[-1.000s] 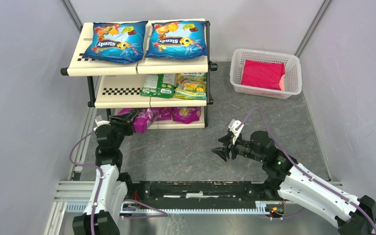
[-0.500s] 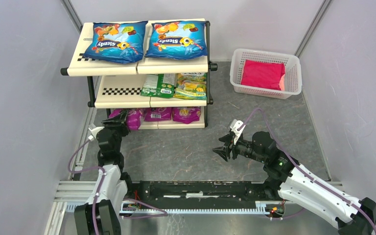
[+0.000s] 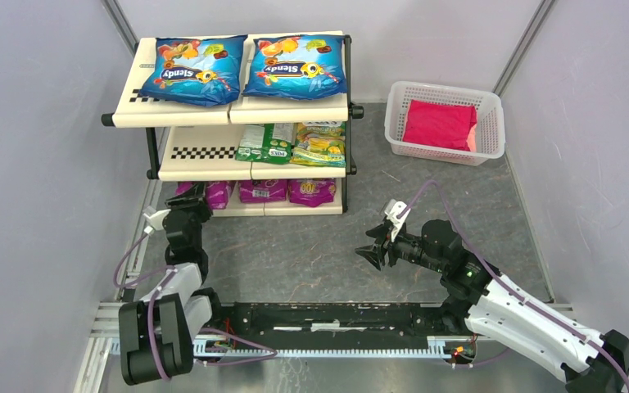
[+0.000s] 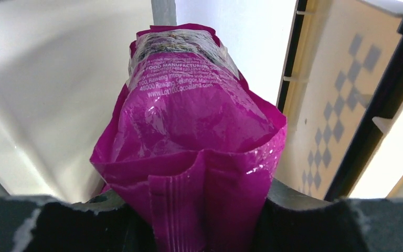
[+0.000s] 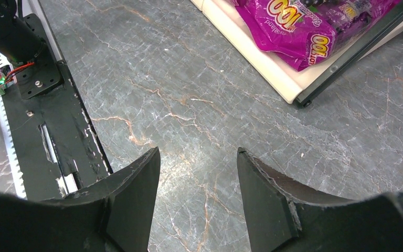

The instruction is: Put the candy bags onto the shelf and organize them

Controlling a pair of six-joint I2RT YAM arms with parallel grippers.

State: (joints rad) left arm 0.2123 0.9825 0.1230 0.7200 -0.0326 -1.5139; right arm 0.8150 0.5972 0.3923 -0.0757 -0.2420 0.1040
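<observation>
The shelf (image 3: 205, 142) stands at the back left. Two blue candy bags (image 3: 190, 69) (image 3: 297, 65) lie on its top tier. Two green-yellow bags (image 3: 267, 142) (image 3: 321, 142) lie on the middle tier. Two purple bags (image 3: 264, 191) (image 3: 312, 191) lie on the bottom tier. My left gripper (image 3: 192, 199) is shut on a third purple bag (image 3: 214, 193) and holds it at the left end of the bottom tier; the left wrist view shows the bag (image 4: 189, 142) pinched by its seam. My right gripper (image 3: 372, 249) is open and empty above the floor, as in its wrist view (image 5: 197, 173).
A white mesh basket (image 3: 491, 123) with a red packet (image 3: 438, 124) stands at the back right. Grey walls close in both sides. The black rail (image 3: 328, 318) of the arm bases runs along the near edge.
My left gripper has swung left and back with the purple bag, bringing it from the shelf's front to the left end of the bottom tier. The right arm has not moved.
</observation>
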